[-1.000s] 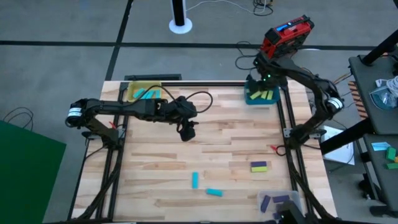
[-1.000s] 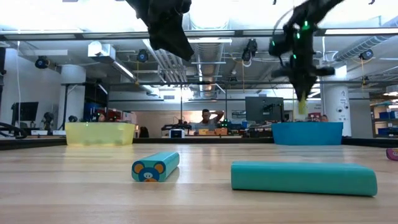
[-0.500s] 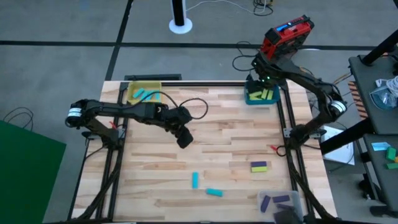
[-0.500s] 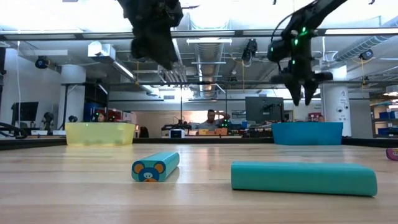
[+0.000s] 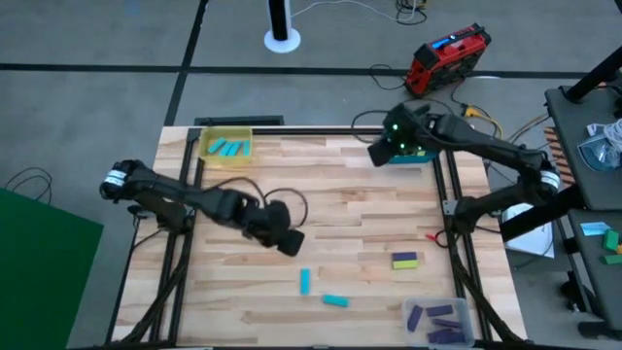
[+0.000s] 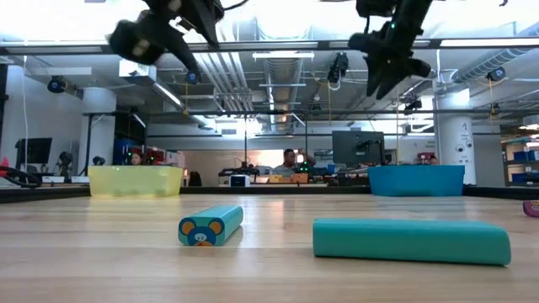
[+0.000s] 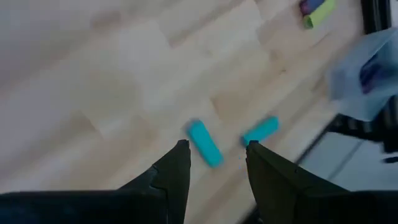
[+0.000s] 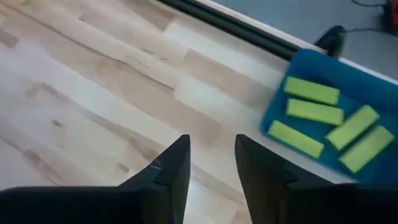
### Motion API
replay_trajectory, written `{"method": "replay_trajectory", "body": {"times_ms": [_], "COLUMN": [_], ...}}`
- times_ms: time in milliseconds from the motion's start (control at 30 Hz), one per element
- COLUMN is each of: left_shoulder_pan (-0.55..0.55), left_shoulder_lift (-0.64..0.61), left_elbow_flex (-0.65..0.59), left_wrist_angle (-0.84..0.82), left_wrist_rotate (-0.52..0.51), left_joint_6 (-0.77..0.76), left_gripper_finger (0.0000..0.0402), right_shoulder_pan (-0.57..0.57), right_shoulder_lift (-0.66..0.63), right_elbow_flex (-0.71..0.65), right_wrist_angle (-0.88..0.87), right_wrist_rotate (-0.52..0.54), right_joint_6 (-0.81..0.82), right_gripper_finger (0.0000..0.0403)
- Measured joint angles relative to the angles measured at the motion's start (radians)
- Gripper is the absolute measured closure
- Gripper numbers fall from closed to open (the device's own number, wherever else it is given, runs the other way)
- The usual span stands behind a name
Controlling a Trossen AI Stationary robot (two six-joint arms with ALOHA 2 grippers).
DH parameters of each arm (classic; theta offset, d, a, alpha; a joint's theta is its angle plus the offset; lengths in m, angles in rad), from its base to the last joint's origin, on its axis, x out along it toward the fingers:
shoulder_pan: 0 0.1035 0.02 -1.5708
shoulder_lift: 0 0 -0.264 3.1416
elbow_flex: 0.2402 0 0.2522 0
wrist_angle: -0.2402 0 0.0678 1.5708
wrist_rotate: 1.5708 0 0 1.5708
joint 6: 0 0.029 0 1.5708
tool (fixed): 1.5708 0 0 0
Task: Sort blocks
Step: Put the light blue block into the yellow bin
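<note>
Five yellow-green blocks (image 8: 312,91) in blue bin (image 8: 373,94), cyan blocks (image 5: 227,148) in yellow bin (image 5: 207,135), purple blocks (image 5: 439,312) in clear bin (image 5: 412,305). Two cyan (image 7: 204,143), one purple-and-green pair (image 5: 404,260) loose on desk (image 5: 360,224). Left gripper (image 7: 216,155) and right gripper (image 8: 211,148): jaws parted, empty.

Grey floor (image 5: 87,107) (open workshop behind) under bright ceiling lights (image 6: 286,55).

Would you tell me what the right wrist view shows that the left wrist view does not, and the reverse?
Only the right wrist view shows the blue tray with five yellow-green blocks, beyond the open right gripper. Only the left wrist view shows two cyan blocks, a purple and yellow-green pair and the clear tray, beyond the open left gripper. Both show the wooden table.
</note>
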Motion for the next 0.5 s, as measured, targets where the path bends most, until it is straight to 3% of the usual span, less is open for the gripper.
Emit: {"method": "replay_trajectory", "body": {"times_ms": [300, 500], "left_shoulder_pan": [-0.202, -0.248], "left_shoulder_lift": [0.081, 0.203], "left_elbow_flex": [0.000, 0.018], "left_wrist_angle": [0.058, 0.104], "left_wrist_rotate": [-0.102, -0.105], "left_joint_6": [-0.438, -0.513], "left_gripper_finger": [0.0267, 0.0267], "right_shoulder_pan": [0.130, 0.169], "right_shoulder_lift": [-0.001, 0.013], "right_elbow_flex": [-0.013, -0.030], "right_wrist_angle": [0.013, 0.014], "right_wrist_rotate": [0.072, 0.073], "right_joint_6": [0.033, 0.066], "right_gripper_finger": [0.0293, 0.0270]}}
